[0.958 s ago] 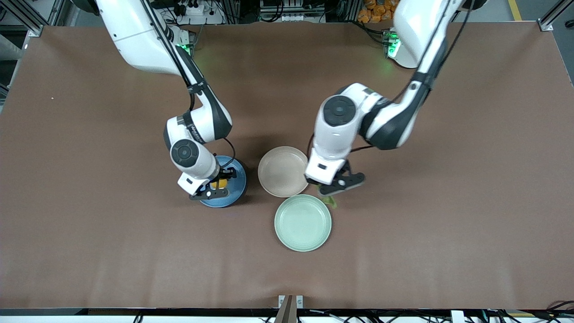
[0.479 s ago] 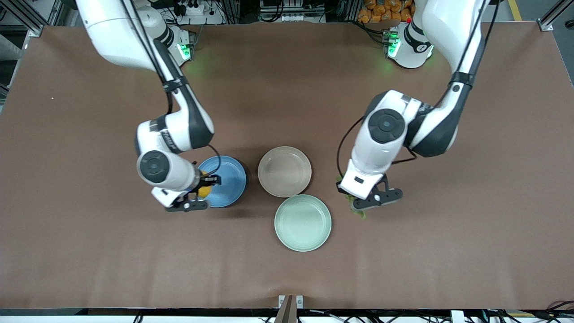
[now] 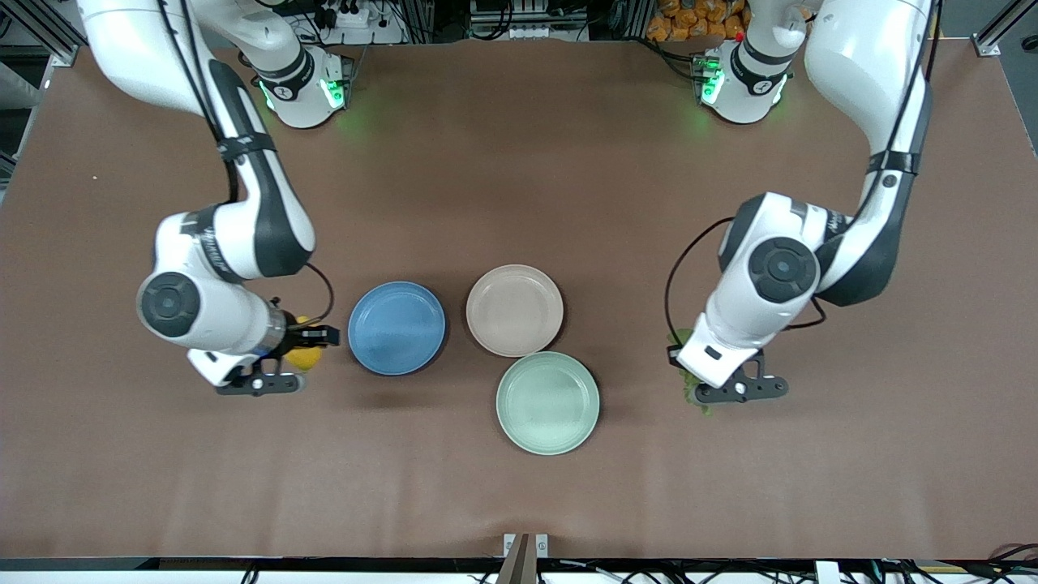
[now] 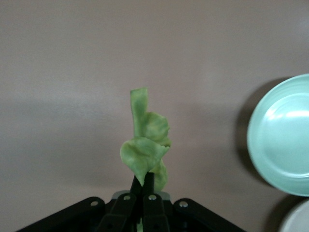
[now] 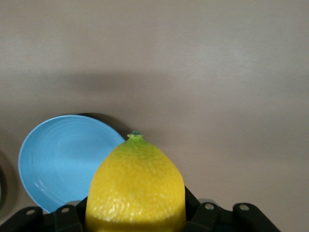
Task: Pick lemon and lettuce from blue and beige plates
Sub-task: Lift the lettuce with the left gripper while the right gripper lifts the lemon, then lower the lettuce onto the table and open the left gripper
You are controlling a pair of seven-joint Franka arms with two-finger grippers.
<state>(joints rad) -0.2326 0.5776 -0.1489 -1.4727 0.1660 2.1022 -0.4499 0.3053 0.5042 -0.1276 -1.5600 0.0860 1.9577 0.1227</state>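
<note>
Both tools are loaded and have left the plates. The right tool [image 3: 302,354], clamped on the lemon [image 3: 303,354], now hangs over bare table [image 3: 519,503] at about nine o'clock from the blue plate [image 3: 396,328]; half a second ago it was over that plate's rim, and a second ago it was over the dish itself. In the right wrist view the lemon [image 5: 135,188] fills the space between the jaws, with the blue plate [image 5: 63,159] to the left of it.

The left tool [image 3: 704,388] is closed narrowly on the lettuce [image 3: 688,383], over open table at roughly three o'clock from the mint-green plate [image 3: 548,402]. It has swung outward toward the left arm's end of the table, away from the beige plate [image 3: 514,310] it was beside a second ago. The left wrist view shows the lettuce [image 4: 145,145] pinched at its lower end and standing up crumpled from the left tool [image 4: 143,191], with the mint-green plate [image 4: 282,135] off to one side.

Blue and beige plates both lie empty, so the picking itself looks done; what seems left is carrying each item to wherever it gets set down.
</note>
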